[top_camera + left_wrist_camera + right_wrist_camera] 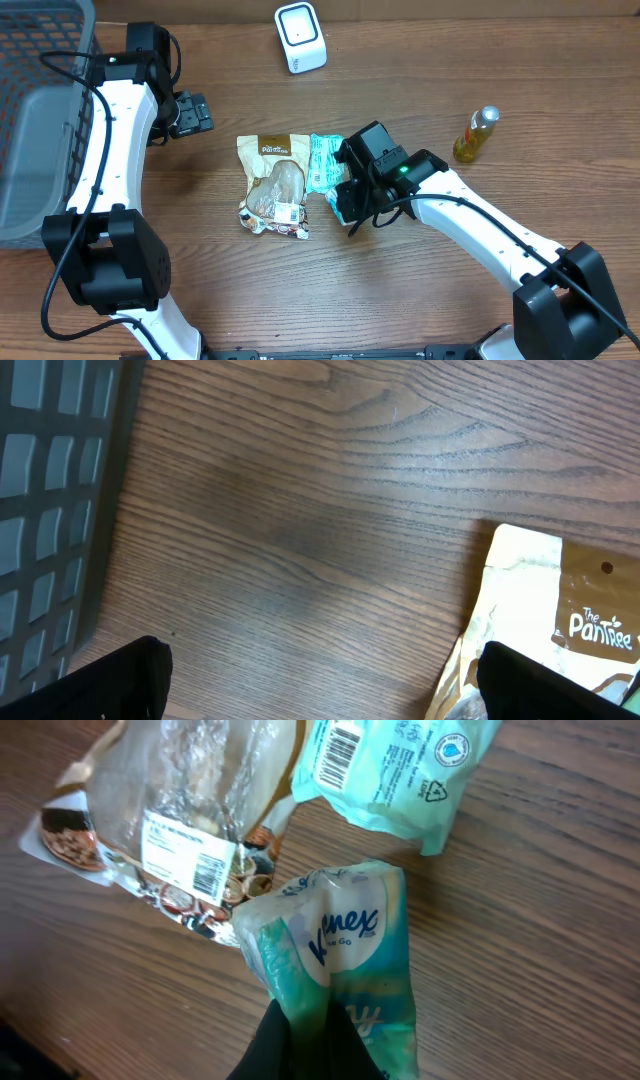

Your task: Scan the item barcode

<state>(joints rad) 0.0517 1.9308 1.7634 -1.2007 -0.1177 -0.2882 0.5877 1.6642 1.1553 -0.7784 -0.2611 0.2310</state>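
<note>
The right claw point(310, 1040) is clamped on the Kleenex pack point(330, 940); the scanner point(300, 37) sits well apart, beyond it. The left claw point(195, 112) gapes, empty.

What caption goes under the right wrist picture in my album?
Right gripper pinches a tissue pack beside a snack bag and a second pack whose barcode faces up.

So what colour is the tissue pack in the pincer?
The tissue pack is mint green with blue lettering, clearest in the right wrist view.
</note>
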